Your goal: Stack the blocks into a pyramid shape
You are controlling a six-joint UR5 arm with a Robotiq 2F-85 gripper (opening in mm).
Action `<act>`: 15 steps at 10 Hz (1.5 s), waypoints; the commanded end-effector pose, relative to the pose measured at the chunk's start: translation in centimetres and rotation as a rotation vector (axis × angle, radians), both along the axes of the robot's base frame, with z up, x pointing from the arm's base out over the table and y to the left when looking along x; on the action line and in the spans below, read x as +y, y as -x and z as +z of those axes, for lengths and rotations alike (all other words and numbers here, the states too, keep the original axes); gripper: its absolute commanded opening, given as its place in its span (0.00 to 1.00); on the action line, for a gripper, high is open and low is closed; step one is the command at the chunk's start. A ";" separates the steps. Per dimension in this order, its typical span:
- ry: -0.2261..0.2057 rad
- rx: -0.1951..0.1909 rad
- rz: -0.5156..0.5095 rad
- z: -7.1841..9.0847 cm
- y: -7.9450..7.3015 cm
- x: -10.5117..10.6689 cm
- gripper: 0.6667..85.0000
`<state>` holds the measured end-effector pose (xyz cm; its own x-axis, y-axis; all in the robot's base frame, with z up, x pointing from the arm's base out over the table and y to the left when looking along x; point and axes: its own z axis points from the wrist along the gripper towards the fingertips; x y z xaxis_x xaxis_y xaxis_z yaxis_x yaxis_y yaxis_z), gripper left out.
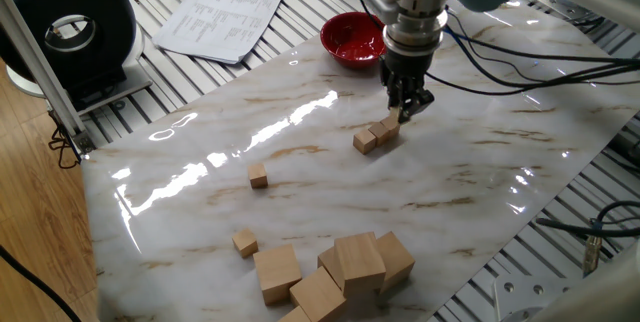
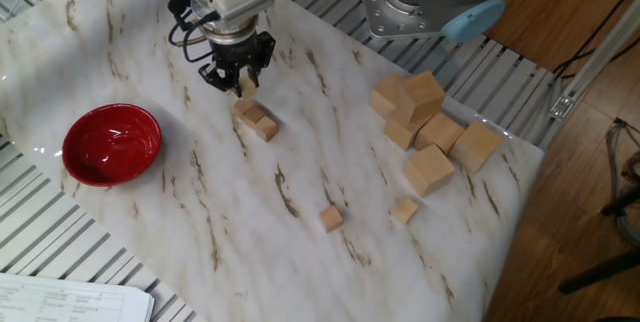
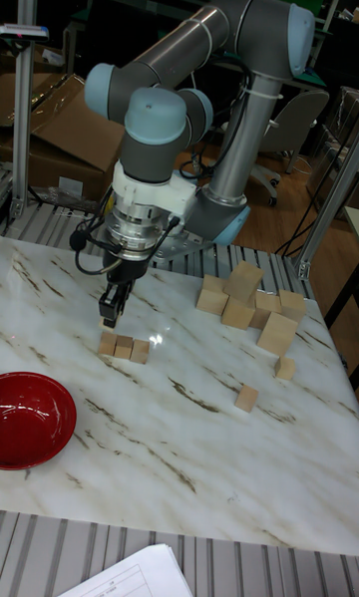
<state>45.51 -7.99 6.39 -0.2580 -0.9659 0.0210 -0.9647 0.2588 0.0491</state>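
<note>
A short row of small tan blocks lies on the marble table. My gripper hangs just above the row's end nearest the red bowl, shut on another small block. Two loose small blocks lie apart from the row: one in mid-table, the other beside the large cubes.
A heap of much larger wooden cubes sits by one table edge. A red bowl stands past the row. Papers and a black round device lie off the marble.
</note>
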 end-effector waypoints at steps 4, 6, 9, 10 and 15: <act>-0.015 -0.011 -0.017 -0.1 -1.5 1.4 0.00; -0.018 -0.015 -0.017 -0.5 -1.8 1.6 0.00; -0.021 -0.017 -0.017 -0.5 -1.9 1.8 0.00; -0.023 -0.017 -0.019 -0.5 -1.9 1.8 0.00; -0.036 -0.035 0.009 -0.2 -2.4 2.4 0.00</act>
<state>47.46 -6.08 5.96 -0.2595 -0.9657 -0.0027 -0.9652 0.2593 0.0356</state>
